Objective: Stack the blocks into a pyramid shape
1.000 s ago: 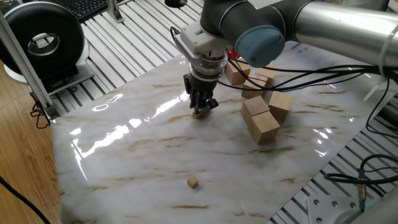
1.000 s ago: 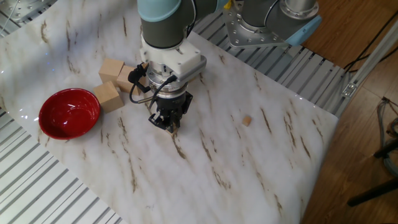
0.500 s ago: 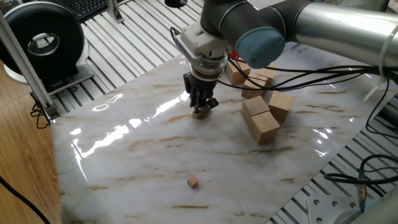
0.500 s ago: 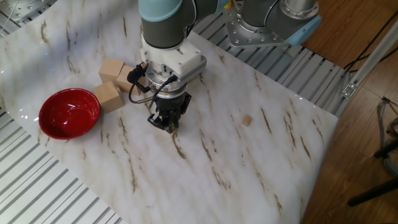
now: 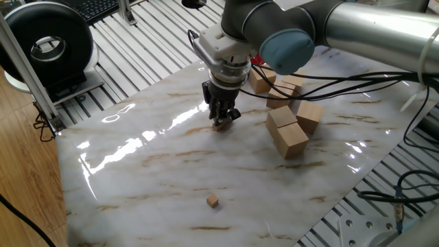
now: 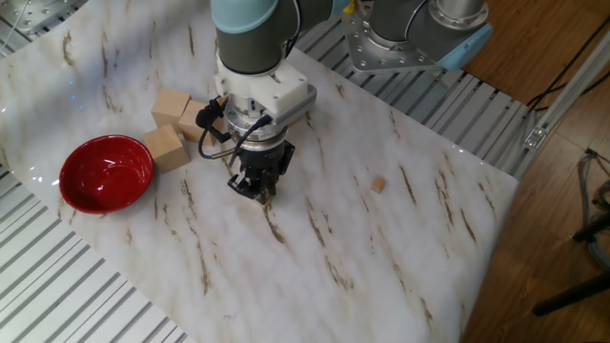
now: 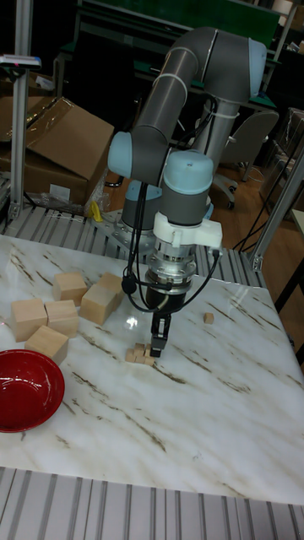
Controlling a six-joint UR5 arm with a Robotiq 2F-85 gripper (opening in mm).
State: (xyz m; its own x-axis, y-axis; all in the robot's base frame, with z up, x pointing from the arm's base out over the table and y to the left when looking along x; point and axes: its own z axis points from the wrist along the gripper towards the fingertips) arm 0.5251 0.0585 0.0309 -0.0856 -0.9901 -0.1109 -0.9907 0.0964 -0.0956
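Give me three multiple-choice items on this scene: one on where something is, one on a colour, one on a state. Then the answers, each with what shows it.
1. Where is the lone tiny cube?
A. inside the bowl
B. alone on the marble table, away from the gripper
C. on top of a large block

2. What colour is the bowl?
A. red
B. blue
C. white

3. How is the gripper placed?
A. raised high above the table
B. resting in the bowl
C. low, at the small pile of tiny cubes

Answers: 1 B, it lies by itself on bare marble. 2 A, its inside and rim are red. 3 C, the fingertips sit down at the pile.
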